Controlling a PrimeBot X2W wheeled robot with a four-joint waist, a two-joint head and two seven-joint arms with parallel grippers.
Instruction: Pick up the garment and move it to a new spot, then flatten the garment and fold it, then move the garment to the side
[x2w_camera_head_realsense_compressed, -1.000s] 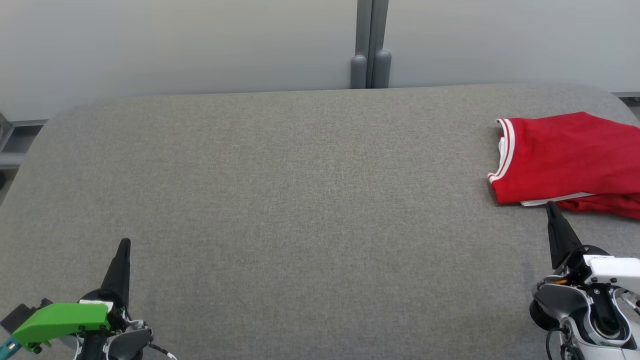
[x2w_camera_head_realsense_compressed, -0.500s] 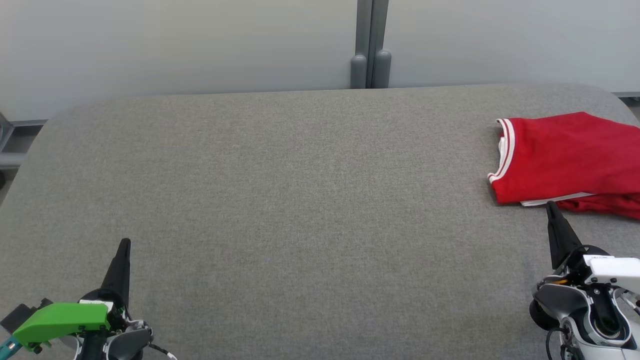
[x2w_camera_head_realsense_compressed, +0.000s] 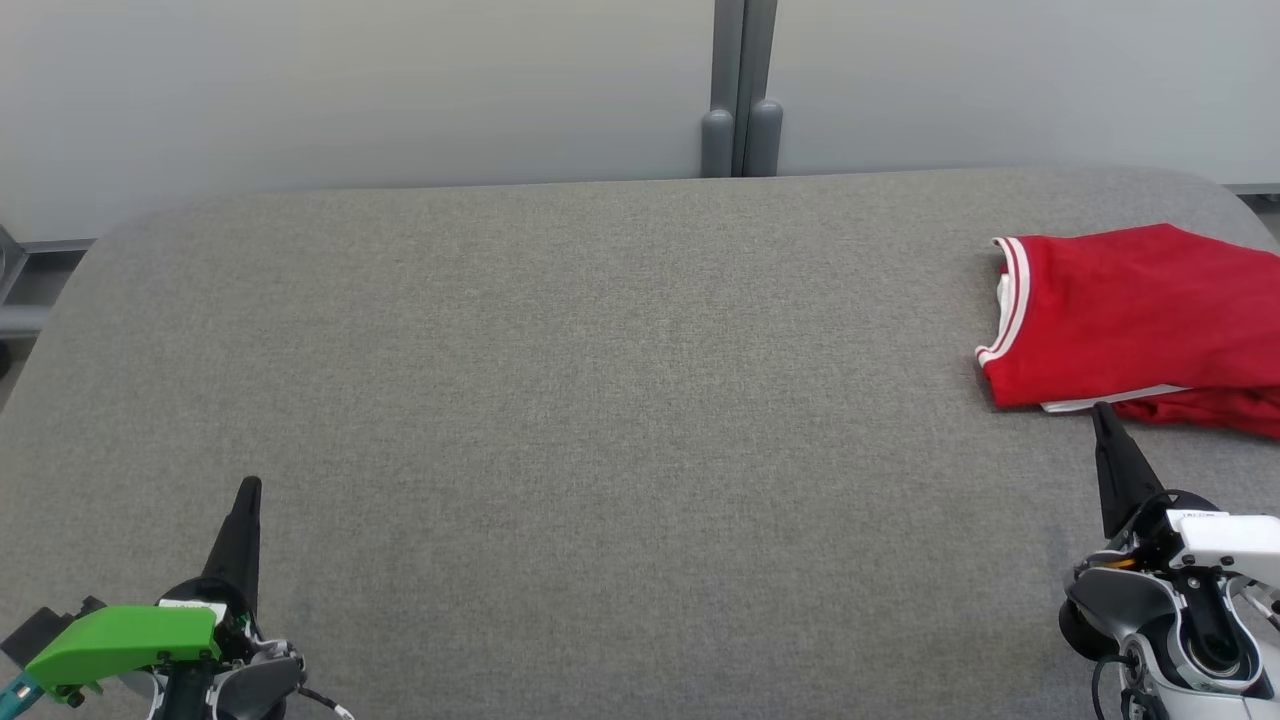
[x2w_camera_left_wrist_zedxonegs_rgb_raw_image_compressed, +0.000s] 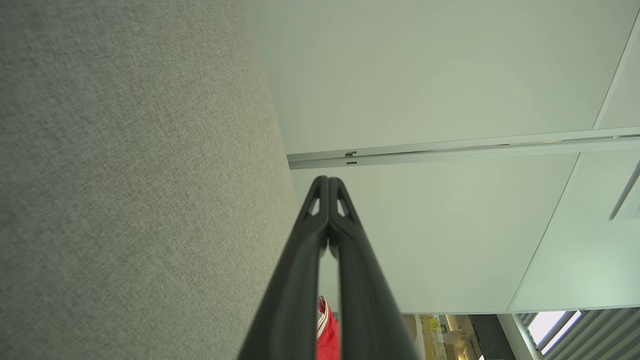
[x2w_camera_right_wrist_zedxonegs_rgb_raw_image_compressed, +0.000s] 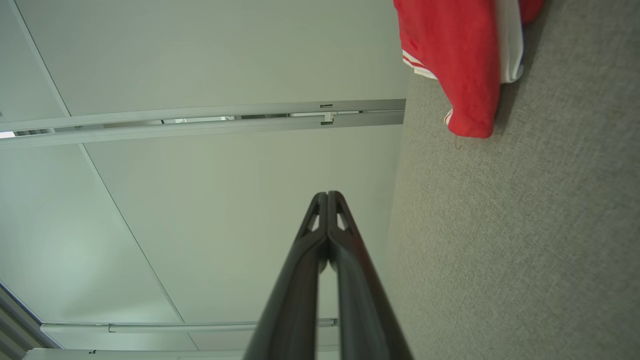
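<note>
Head view, biggest thing first: what is spreading under the arms?

— The grey fabric table (x2w_camera_head_realsense_compressed: 600, 400) is running nearly edge to edge, with pale wall panels (x2w_camera_head_realsense_compressed: 350, 90) standing behind it.

— And the garment?

— The red garment (x2w_camera_head_realsense_compressed: 1130, 310), trimmed with white stripes, is lying folded and loose at the table's far right, running off the right edge of the head view.

— Where are the arms sitting?

— The left gripper (x2w_camera_head_realsense_compressed: 250, 487) is sitting at the near left, well apart from the garment, with a green cover (x2w_camera_head_realsense_compressed: 120, 640) showing on its wrist. The right gripper (x2w_camera_head_realsense_compressed: 1100, 410) is pointing up at the near right, its tip lining up with the garment's near white hem.

— Touching it?

— In the right wrist view the cloth is lying off to the upper right, apart from the fingers (x2w_camera_right_wrist_zedxonegs_rgb_raw_image_compressed: 347, 260).

— Are the fingers spreading?

— No. In both wrist views each pair is pressing together tip to tip, pinching nothing.
</note>
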